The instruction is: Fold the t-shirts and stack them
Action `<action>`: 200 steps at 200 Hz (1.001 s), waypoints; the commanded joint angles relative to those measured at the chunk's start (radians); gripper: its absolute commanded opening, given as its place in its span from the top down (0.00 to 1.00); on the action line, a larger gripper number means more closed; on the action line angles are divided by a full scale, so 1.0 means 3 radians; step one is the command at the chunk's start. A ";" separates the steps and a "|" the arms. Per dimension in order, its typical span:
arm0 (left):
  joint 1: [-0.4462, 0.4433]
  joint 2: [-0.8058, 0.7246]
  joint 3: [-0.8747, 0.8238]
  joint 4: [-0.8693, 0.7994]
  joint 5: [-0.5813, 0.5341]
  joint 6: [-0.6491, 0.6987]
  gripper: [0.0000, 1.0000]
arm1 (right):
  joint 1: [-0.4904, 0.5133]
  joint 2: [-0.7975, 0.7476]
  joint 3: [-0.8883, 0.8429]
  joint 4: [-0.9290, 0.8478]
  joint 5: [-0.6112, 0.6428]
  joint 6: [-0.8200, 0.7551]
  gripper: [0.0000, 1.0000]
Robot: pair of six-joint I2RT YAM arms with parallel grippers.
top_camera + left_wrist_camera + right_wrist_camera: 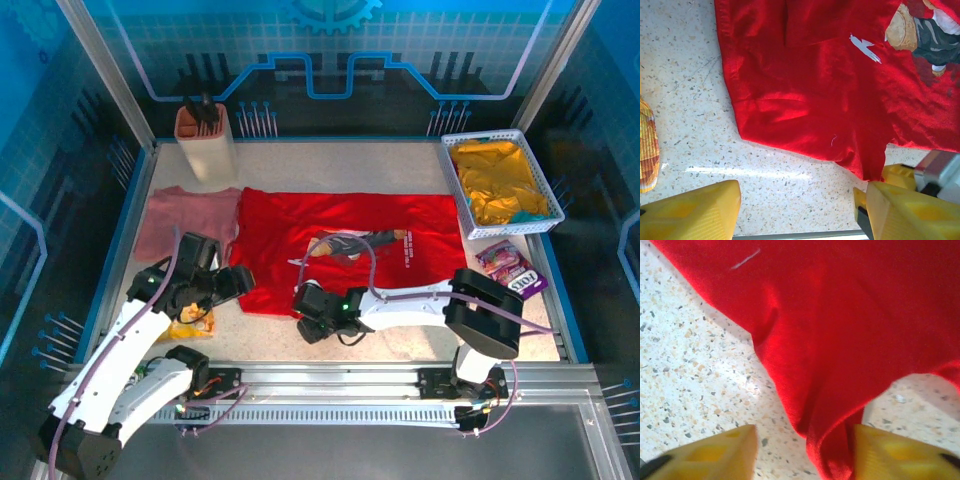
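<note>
- The right gripper (802,452) has its yellow fingers (900,450) partly apart, astride a hanging fold of the red t-shirt (840,340); the cloth brushes one finger while bare table (690,365) shows beside the other; I judge the fold framed but not yet pinched.
- The left gripper (800,215) has its jaws wide with nothing between them; the shirt's near-left corner lies on the table well below, clear of both fingers.
- Seen from above, the red t-shirt lies spread, print up, in the middle of the table, its longer side running left to right; both grippers sit at its near hem, the left at the corner, the right further along toward the middle; the body of the shirt lies away from both, toward the far side.
- The coming move turns on that hem: it runs from one gripper to the other, so a fold would likely carry it away over the print; that calls for both holds, and the right is closer to having one.
- The pink t-shirt (180,222) lies flat at the far left, its edge meeting the red one; the left arm is nearer it.
- Further out, an orange packet (190,322) lies beneath the left gripper; a white basket (456,190) of yellow cloth stands at the far right.
</note>
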 commanded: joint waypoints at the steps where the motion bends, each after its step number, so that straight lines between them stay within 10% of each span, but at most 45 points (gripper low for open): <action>1: -0.0003 0.0011 -0.0038 0.0053 0.0068 0.0006 0.32 | 0.0019 0.0088 0.0133 0.0029 -0.0145 0.0076 0.72; 23: -0.0004 0.0033 -0.0072 0.0103 0.0086 -0.0010 0.32 | -0.0071 0.0058 0.0298 -0.0139 -0.0138 0.0144 1.00; 91: -0.0036 0.0174 -0.0290 0.0400 0.0097 -0.0129 0.36 | -0.1272 -0.0062 0.0574 0.0185 -0.1508 0.0813 1.00; 154: -0.0385 0.0643 -0.0557 0.1017 0.0061 -0.0365 0.38 | -0.1932 0.0644 0.0736 0.0668 -0.1905 0.1272 1.00; 180: -0.0500 0.0933 -0.0588 0.1316 -0.0034 -0.0407 0.39 | -0.1967 0.0797 0.0840 0.0645 -0.1916 0.1228 0.88; 200: -0.0655 0.1184 -0.0468 0.1410 -0.0108 -0.0451 0.41 | -0.1967 0.0693 0.0831 0.0620 -0.1877 0.1118 0.56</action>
